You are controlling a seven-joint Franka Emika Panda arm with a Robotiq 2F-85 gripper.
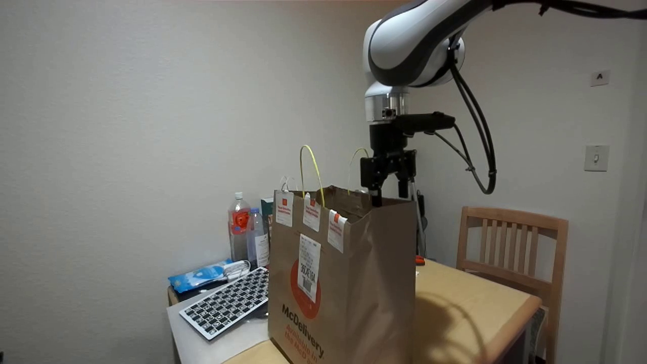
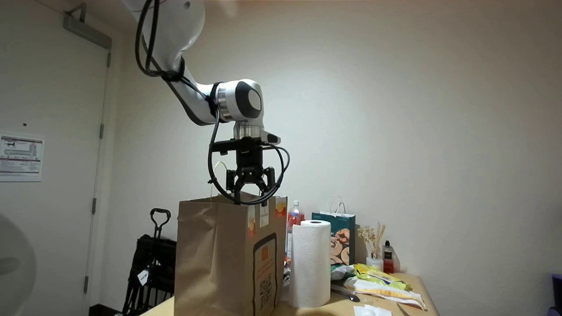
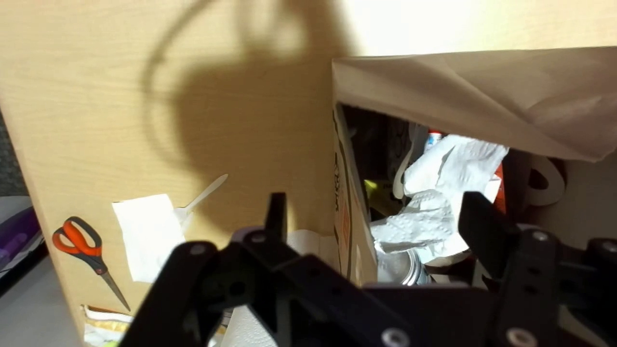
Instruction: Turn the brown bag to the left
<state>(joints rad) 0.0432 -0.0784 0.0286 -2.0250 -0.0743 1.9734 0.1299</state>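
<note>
The brown bag [image 1: 381, 283] is a large paper bag with red print and white stickers, standing upright on the table. It also shows in an exterior view [image 2: 208, 259] and the wrist view [image 3: 472, 91]. Its top is open, with loop handles up. Inside are crumpled white paper [image 3: 434, 207] and other items, partly hidden. My gripper [image 1: 389, 195] is open and points down at the bag's rim, also in an exterior view [image 2: 250, 202]. In the wrist view [image 3: 376, 195], one finger is outside the side wall, the other over the opening. The wall lies between them, not clamped.
A paper towel roll [image 2: 310, 263] stands close beside the bag. A keyboard [image 1: 230, 303] and bottles [image 1: 239, 227] are near it. Scissors [image 3: 87, 248], a white paper [image 3: 149, 236] and a white plastic utensil [image 3: 207, 193] lie on the table. A green bag [image 2: 338, 237] stands farther back.
</note>
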